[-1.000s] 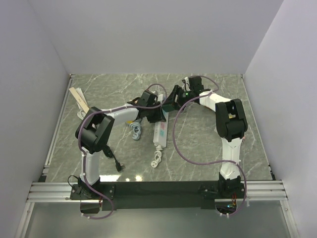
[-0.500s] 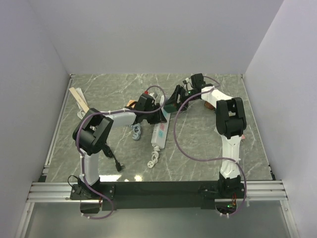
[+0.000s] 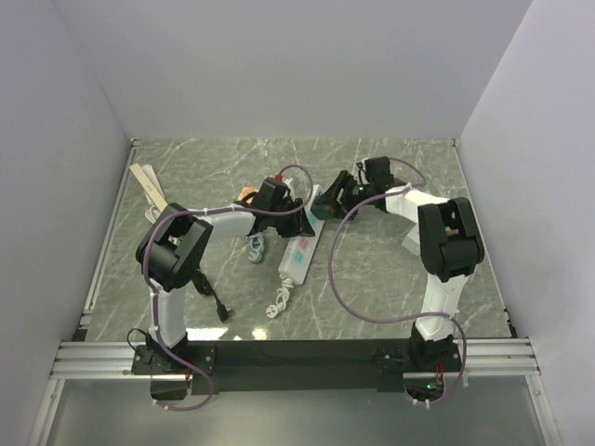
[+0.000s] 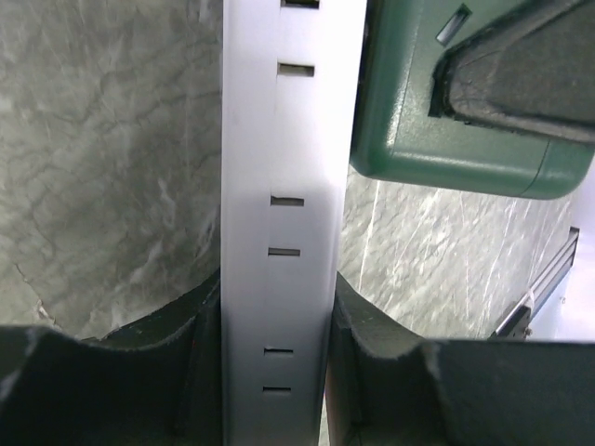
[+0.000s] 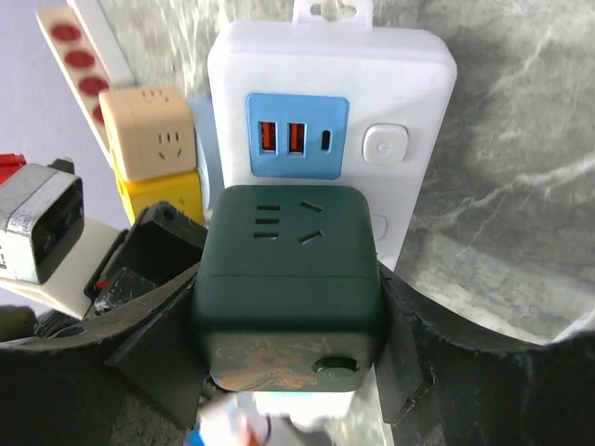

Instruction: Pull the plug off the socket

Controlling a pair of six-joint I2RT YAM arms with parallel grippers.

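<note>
My left gripper (image 4: 276,325) clamps the power strip (image 4: 279,139); my right gripper (image 5: 290,372) pinches the green plug (image 5: 288,260), apparently not yet free; next, pull straight.

A grey-green marbled tabletop (image 3: 390,279) has an aluminium rail (image 3: 297,358) along its near edge. A tan flat strip (image 3: 146,189) lies at the tabletop's far left, and a black cable (image 3: 214,297) lies nearer the front. In the right wrist view, a beige cube adapter (image 5: 149,133) touches a yellow cube adapter (image 5: 167,197) below it, beside a pale strip with red dots (image 5: 79,56).
</note>
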